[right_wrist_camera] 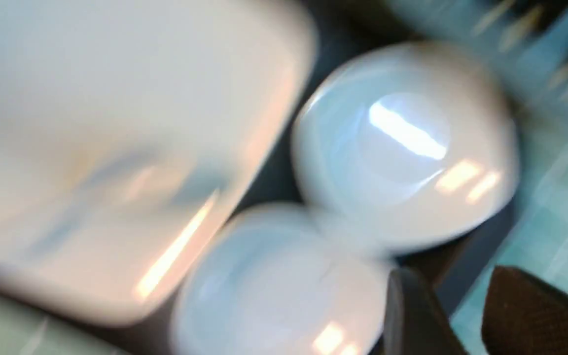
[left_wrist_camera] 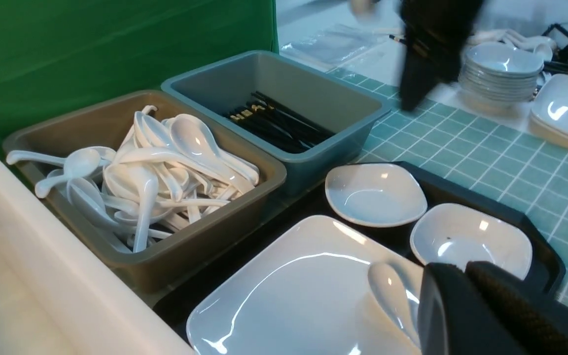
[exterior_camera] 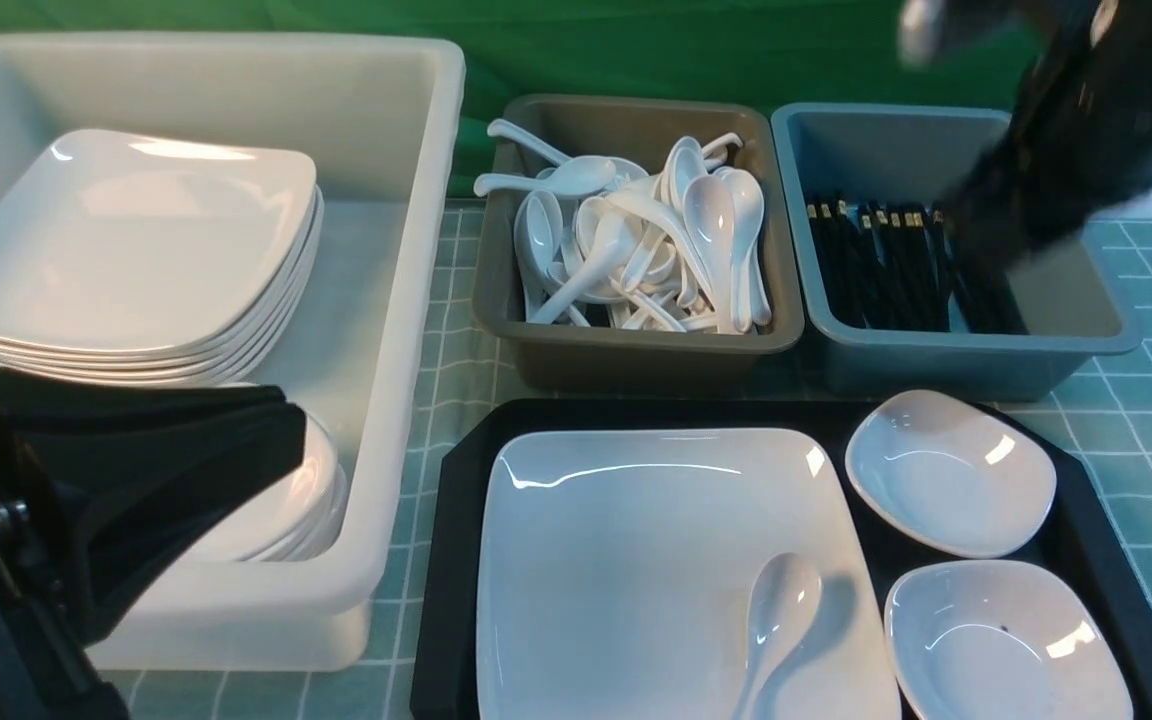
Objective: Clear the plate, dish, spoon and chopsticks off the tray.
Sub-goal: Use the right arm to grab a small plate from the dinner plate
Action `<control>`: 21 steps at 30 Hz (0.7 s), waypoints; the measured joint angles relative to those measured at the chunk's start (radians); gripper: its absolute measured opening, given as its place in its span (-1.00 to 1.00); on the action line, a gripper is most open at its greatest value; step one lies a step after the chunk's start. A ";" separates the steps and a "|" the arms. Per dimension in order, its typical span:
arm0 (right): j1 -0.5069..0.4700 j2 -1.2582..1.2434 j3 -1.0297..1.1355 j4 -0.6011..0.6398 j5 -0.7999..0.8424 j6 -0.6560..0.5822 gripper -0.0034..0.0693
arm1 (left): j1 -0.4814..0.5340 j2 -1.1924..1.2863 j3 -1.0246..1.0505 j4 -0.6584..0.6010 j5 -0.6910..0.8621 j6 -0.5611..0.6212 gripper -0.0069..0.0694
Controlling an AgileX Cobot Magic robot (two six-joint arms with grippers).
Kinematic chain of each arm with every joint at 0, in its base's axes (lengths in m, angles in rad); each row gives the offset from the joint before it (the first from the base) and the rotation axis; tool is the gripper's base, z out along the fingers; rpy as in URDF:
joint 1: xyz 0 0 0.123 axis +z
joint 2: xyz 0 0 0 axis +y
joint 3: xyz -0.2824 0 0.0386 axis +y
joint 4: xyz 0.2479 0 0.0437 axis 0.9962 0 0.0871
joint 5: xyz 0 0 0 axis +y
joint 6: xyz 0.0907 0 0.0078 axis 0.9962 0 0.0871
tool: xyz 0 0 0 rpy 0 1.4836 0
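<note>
The black tray [exterior_camera: 444, 560] lies at the front. On it is the large white plate [exterior_camera: 636, 560], and the spoon [exterior_camera: 778, 610] rests on the plate's near right part. Two small white dishes [exterior_camera: 948, 470] [exterior_camera: 1006, 645] sit on the tray to the right of the plate. Black chopsticks [exterior_camera: 886, 265] lie in the blue bin [exterior_camera: 1076, 310]. My right arm [exterior_camera: 1066, 130] is a dark blur above that bin. My right gripper [right_wrist_camera: 454, 278] is open with nothing between its fingers. My left gripper [left_wrist_camera: 463, 270] is shut and empty, raised at the left over the white tub [exterior_camera: 406, 250].
The tub holds a stack of large plates [exterior_camera: 136, 240] and smaller dishes under my left gripper. A brown bin [exterior_camera: 636, 345] behind the tray is full of white spoons [exterior_camera: 636, 240]. Off to the right, more stacked bowls [left_wrist_camera: 501, 69] stand beyond the checked cloth.
</note>
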State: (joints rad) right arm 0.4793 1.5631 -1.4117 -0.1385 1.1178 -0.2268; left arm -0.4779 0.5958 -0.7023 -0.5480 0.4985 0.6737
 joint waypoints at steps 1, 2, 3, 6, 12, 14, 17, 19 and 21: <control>0.034 -0.029 0.080 -0.002 -0.014 0.000 -0.21 | 0.000 0.000 0.000 0.001 0.001 0.000 -0.77; 0.081 -0.090 0.196 -0.008 -0.057 0.006 -0.21 | 0.000 0.000 0.000 0.001 0.002 0.001 -0.77; 0.130 -0.141 0.333 -0.011 -0.113 0.021 -0.18 | 0.000 0.000 0.000 0.001 0.007 0.001 -0.77; 0.201 -0.191 0.480 -0.012 -0.211 0.055 -0.03 | 0.000 0.000 0.000 0.001 0.015 0.001 -0.77; 0.254 -0.208 0.669 -0.016 -0.403 0.127 0.53 | 0.000 0.000 0.000 0.000 0.016 0.002 -0.77; 0.254 -0.200 0.701 -0.036 -0.450 0.134 0.60 | 0.000 0.000 0.000 0.000 0.016 0.003 -0.77; 0.251 -0.181 0.735 -0.086 -0.513 0.137 0.64 | 0.000 0.000 0.000 0.000 0.025 0.003 -0.77; 0.242 -0.166 0.751 -0.117 -0.554 0.139 0.64 | 0.000 0.000 0.000 0.000 0.030 0.003 -0.77; 0.228 -0.142 0.759 -0.135 -0.583 0.140 0.65 | 0.000 0.000 0.000 0.000 0.034 0.008 -0.77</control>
State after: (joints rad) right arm 0.7073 1.4210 -0.6531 -0.2734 0.5349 -0.0873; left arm -0.4779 0.5958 -0.7023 -0.5478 0.5329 0.6818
